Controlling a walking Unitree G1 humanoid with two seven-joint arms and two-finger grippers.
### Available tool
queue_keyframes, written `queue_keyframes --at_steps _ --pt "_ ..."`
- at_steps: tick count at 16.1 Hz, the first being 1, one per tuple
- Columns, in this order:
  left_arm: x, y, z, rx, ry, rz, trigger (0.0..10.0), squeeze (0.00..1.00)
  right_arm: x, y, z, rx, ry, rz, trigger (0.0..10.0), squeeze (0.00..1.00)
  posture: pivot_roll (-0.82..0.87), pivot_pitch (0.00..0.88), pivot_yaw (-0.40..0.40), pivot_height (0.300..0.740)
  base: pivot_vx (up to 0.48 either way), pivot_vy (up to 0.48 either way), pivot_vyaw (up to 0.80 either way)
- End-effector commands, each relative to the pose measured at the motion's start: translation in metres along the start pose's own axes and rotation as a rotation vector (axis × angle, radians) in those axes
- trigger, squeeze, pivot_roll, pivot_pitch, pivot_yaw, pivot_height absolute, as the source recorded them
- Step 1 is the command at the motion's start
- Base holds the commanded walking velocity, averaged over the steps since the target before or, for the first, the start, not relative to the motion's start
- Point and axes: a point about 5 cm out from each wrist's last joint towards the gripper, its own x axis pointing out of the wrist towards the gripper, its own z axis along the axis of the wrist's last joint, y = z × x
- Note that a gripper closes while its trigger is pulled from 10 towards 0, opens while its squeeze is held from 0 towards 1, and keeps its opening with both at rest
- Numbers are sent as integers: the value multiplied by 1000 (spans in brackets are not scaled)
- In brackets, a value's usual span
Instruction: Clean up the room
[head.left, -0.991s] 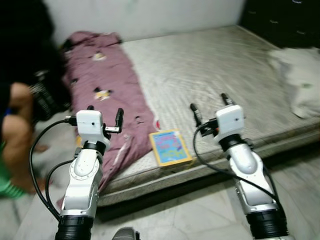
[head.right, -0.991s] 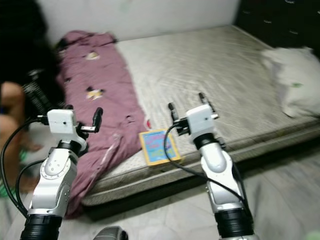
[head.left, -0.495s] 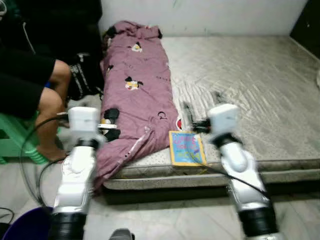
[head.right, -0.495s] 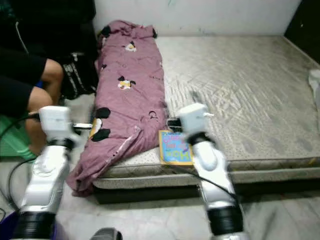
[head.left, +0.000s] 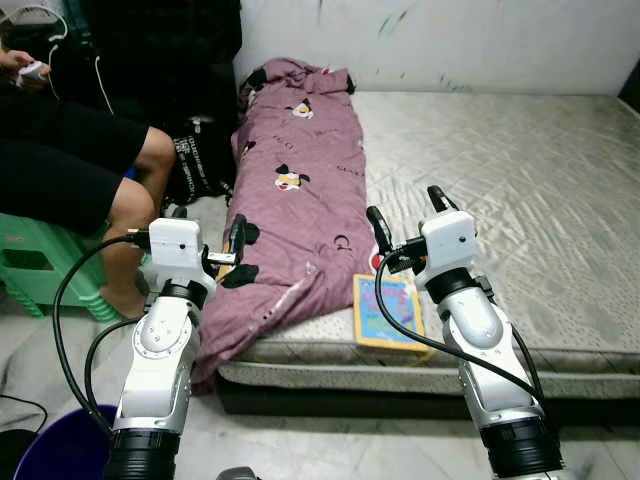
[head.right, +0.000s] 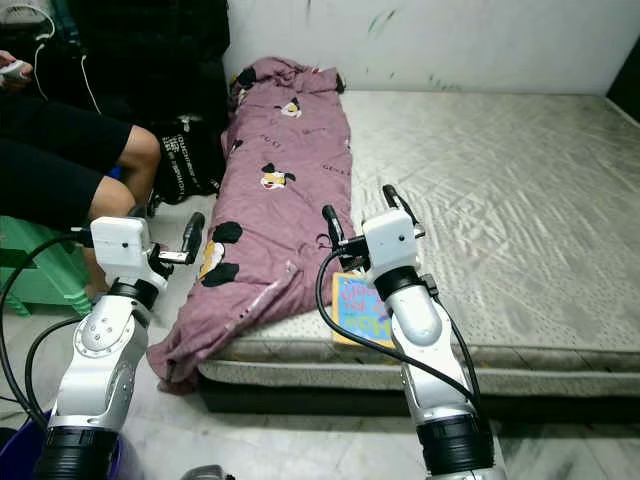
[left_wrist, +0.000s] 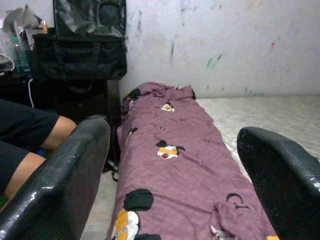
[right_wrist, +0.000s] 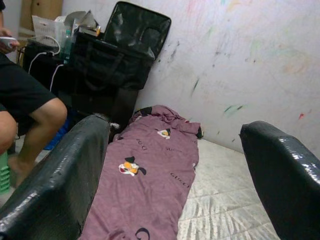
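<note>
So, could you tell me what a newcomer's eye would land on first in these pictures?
Probably the purple cartoon-print blanket, stretched along the left side of the bare mattress and spilling over its near edge. Next, the bright children's book lying at that edge beside it. Both pincers, left and right, are raised open in front, and a person sits on a green stool at far left.

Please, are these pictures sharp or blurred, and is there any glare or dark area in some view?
Both eye views are sharp, evenly lit; the purple blanket and book read clearly, with shade under the mattress. In both wrist views the black fingers are near, soft and carry glossy highlights; the background stays clear, and the black bag is dark.
</note>
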Motion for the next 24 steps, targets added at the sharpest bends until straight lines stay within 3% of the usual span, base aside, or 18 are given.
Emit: queue_keyframes --at_steps 1,8,15,19,24 --pt "1 1 5 6 -20 -2 10000 0 2 0 2 0 -12 5 10000 0 -33 0 -18 740 337 0 0" --pt "1 2 5 12 -22 -7 10000 0 3 1 2 0 -13 4 10000 0 -31 0 -17 740 336 0 0" --pt "4 7 3 60 -3 56 10000 0 5 2 0 -9 -14 11 10000 0 -19 0 -19 740 0 0 0" --pt "6 10 5 67 -9 78 10000 0 12 3 -3 -3 -16 8 10000 0 19 0 -22 740 0 0 488" --pt "7 9 -4 66 9 89 10000 0 15 2 -10 -2 -4 -1 10000 0 15 0 -18 740 0 0 0"
